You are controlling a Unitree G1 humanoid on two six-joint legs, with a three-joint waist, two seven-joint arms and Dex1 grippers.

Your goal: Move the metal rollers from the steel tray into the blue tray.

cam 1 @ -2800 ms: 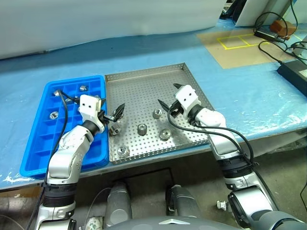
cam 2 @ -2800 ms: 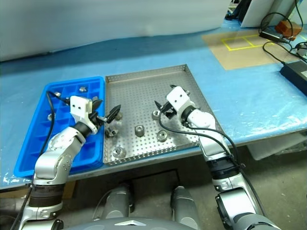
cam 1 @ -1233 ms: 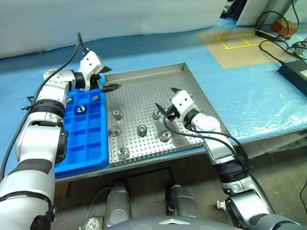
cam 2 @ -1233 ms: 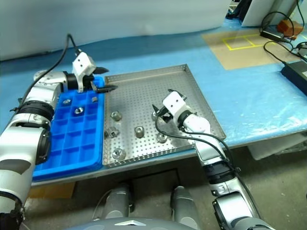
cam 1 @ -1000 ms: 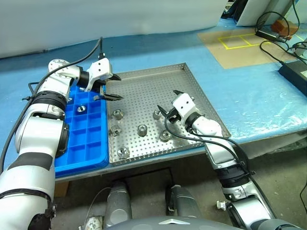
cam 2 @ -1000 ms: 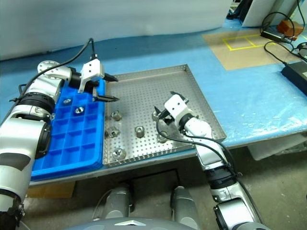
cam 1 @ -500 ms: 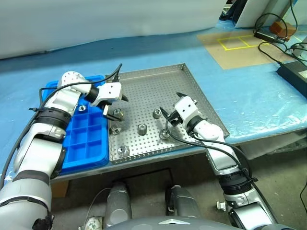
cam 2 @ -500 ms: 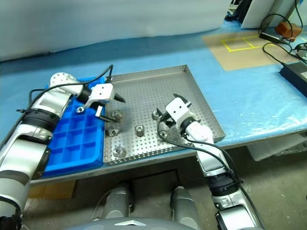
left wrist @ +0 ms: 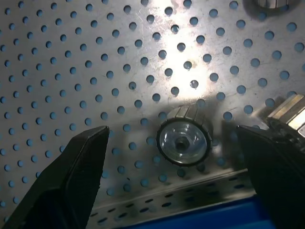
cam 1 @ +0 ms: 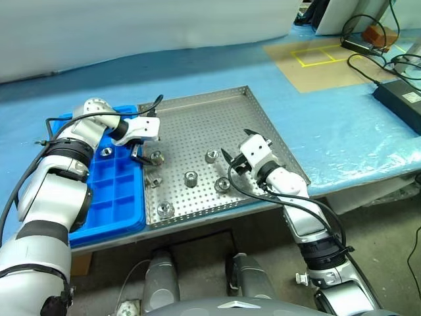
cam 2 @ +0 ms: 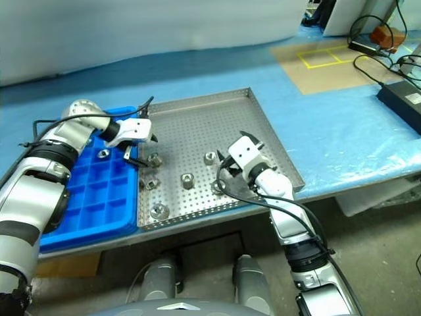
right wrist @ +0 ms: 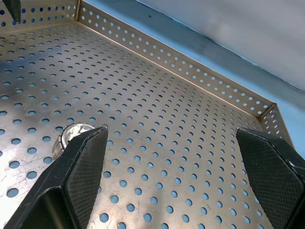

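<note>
Left gripper (cam 1: 146, 150) is hovering spread wide over a metal roller (left wrist: 184, 141) near the steel tray (cam 1: 217, 115) edge beside the blue tray (cam 1: 112, 197) — empty. Right gripper (cam 1: 229, 162) is hanging spread too, by more metal rollers (cam 1: 191, 178) — one roller (cam 1: 105, 152) is sitting in a blue compartment.

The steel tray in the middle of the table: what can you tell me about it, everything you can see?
The steel tray is a big, shallow square of shiny grey sheet metal, its floor and low raised rim punched with rows of small holes. It lies flat on the blue-covered table, its left edge against the blue tray. Several small metal rollers sit scattered on its near half. The open left claw hangs over one roller near its left edge.
</note>
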